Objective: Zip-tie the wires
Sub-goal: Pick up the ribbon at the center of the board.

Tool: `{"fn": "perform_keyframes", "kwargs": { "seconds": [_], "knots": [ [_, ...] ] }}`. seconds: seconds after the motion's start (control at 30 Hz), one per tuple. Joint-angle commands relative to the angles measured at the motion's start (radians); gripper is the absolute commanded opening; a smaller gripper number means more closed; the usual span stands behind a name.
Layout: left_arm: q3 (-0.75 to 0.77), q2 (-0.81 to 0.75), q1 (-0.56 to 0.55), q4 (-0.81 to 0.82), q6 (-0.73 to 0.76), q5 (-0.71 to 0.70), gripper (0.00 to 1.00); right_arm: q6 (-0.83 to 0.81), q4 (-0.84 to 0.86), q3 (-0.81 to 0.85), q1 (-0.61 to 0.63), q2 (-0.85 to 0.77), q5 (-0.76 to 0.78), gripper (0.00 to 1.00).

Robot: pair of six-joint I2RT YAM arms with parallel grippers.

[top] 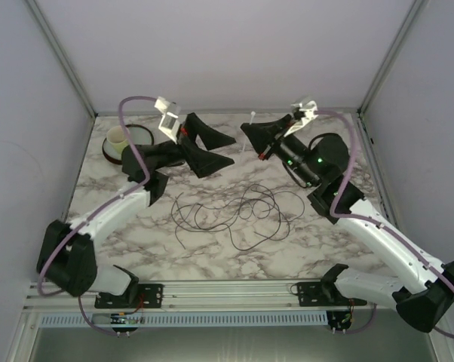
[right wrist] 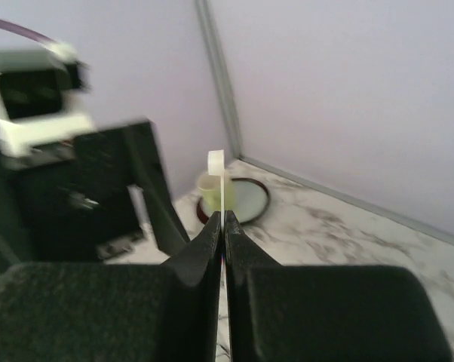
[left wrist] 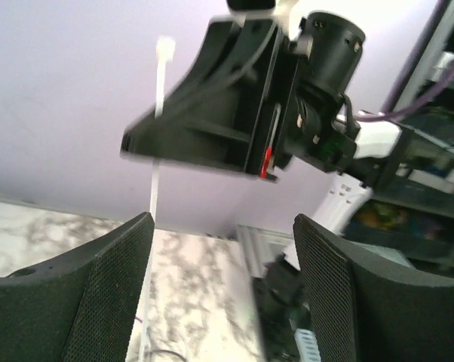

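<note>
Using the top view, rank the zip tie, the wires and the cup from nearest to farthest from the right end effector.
1. Zip tie, pinched in the right end effector.
2. Wires, lying loose in the middle of the view.
3. Cup, on the plate at the far left.

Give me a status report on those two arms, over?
Right fingers shut on white zip tie, held upright. Left fingers open, empty, facing it. Wires loose on table, not yet tied. Cup and plate far corner, apart from wires.
</note>
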Motion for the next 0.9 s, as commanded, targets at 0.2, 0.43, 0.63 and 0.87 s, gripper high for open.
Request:
{"fn": "perform_keyframes", "kwargs": {
  "seconds": [0.2, 0.43, 0.63, 0.87],
  "knots": [
    [-0.035, -0.284, 0.004, -0.408, 0.464, -0.231, 0.77, -0.375, -0.202, 0.055, 0.174, 0.049, 0.366, 0.0],
    [-0.029, -0.302, 0.004, -0.485, 0.503, -0.309, 0.75, -0.391, -0.186, 0.067, 0.196, 0.073, 0.326, 0.0],
    [-0.028, -0.311, 0.004, -0.586, 0.569, -0.484, 0.72, -0.423, -0.178, 0.065, 0.228, 0.099, 0.324, 0.0],
    [0.0, -0.248, 0.003, -0.555, 0.53, -0.463, 0.64, -0.421, -0.176, 0.079, 0.23, 0.114, 0.304, 0.0]
  ]
}}
